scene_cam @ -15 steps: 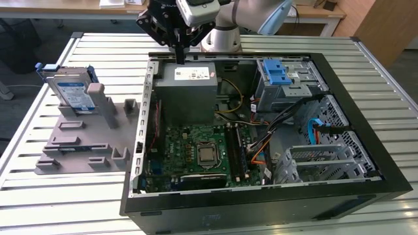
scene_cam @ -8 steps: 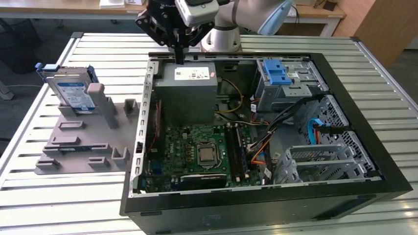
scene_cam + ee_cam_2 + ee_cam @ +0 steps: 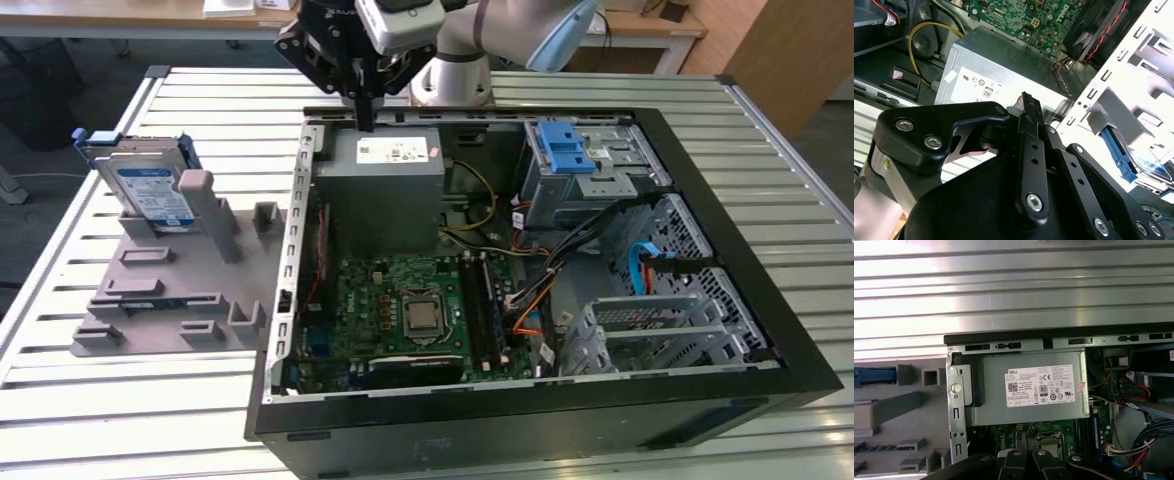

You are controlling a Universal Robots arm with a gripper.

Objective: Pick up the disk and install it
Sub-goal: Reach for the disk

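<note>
The disk (image 3: 144, 188), a silver drive with a white-and-blue label in a blue bracket, stands upright against a post of the grey fixture (image 3: 174, 290) at the exterior view's left. My gripper (image 3: 363, 122) hangs over the far rim of the open computer case, above the grey power-supply box (image 3: 387, 170), well to the right of the disk. Its black fingers (image 3: 1026, 107) are pressed together with nothing between them. In the first wrist view a blue edge of the disk's bracket (image 3: 874, 375) shows beside the fixture.
The black computer case (image 3: 747, 310) lies open on a slatted metal table (image 3: 200, 90). Inside are the motherboard (image 3: 400, 310), a silver drive cage with a blue latch (image 3: 567, 150) and loose cables (image 3: 534, 250). The power-supply box (image 3: 1029, 390) sits directly under the gripper.
</note>
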